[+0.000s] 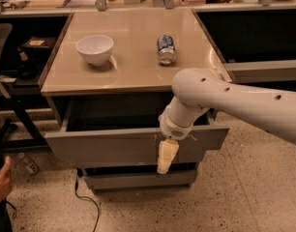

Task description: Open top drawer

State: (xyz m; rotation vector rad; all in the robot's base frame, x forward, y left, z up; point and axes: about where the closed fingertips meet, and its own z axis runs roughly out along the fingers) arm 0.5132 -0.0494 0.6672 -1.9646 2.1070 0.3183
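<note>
In front of the small grey cabinet, the top drawer [99, 149] stands pulled out from under the tabletop, its flat front well forward of the cabinet body and its dark grey inside open to view. A few small white scratches mark the front right of centre. The robot's white arm [235, 98] reaches in from the right and bends down over the drawer's right half. At its end, the cream-coloured gripper [162, 169] hangs pointing downward against the drawer front, its tip just past the front's lower edge. Whether the gripper is spread or closed cannot be told from this view, nor whether it touches the front. Below, a narrower grey drawer [133, 180] sits pushed in. On the beige table [133, 76] above, a white bowl [94, 49] stands upright at the left, and a can [166, 49] lies on its side well apart to the right. A black cable [86, 203] trails over the speckled floor at the cabinet's foot, and a person's hand [0, 180] shows at the left edge.
</note>
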